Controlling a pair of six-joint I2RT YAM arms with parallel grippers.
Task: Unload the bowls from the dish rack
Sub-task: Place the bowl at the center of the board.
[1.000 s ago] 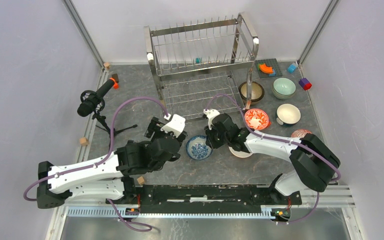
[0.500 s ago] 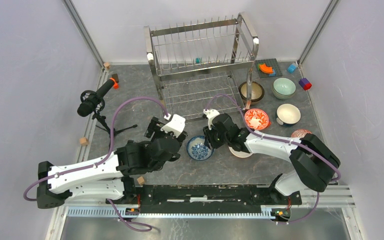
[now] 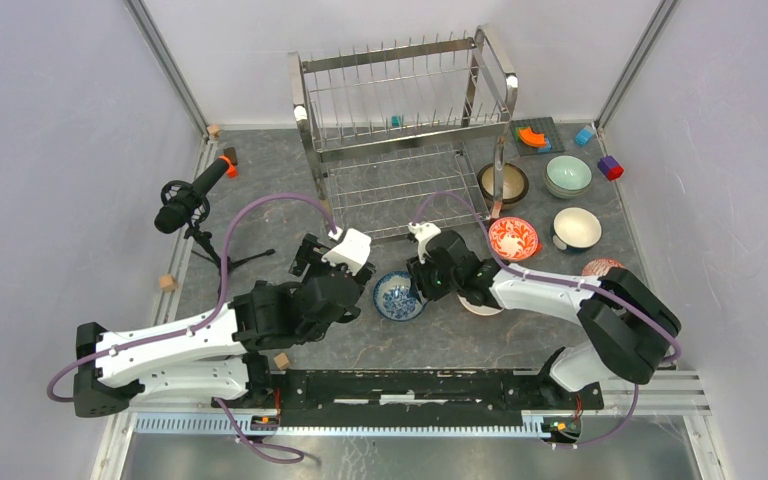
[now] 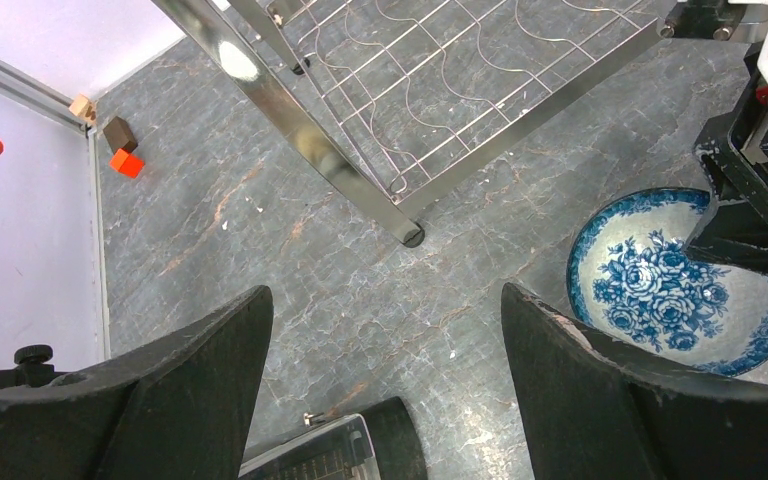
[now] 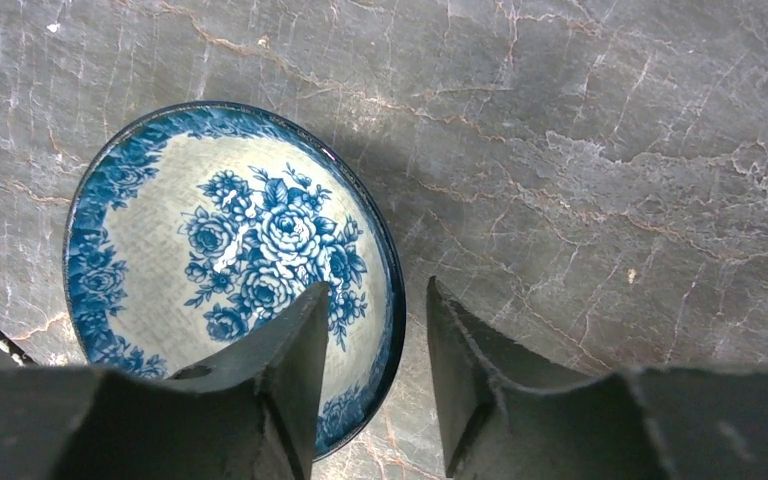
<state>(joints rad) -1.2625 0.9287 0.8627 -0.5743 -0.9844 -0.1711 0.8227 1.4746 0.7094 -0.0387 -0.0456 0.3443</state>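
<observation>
Eases right claw [image 5: 373,295] apart around rim of blue bowl [image 5: 240,240], leaving it on desk [image 5: 610,150], likely the last; holds left claw [image 4: 385,300] wide apart, empty

High up at the near side, looking down on the whole table [image 3: 270,190]. On the left wrist, low and close, looking down at a dish rack [image 4: 305,128] leg and the blue-and-white bowl [image 4: 660,290]. On the right wrist, closest of all, looking straight down on that bowl [image 5: 230,250]. In all three views, the same bowl [image 3: 397,296].

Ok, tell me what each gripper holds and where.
Nothing. The right gripper straddles the rim of the blue-and-white bowl, jaws clear of it; the left gripper is open, empty.
</observation>
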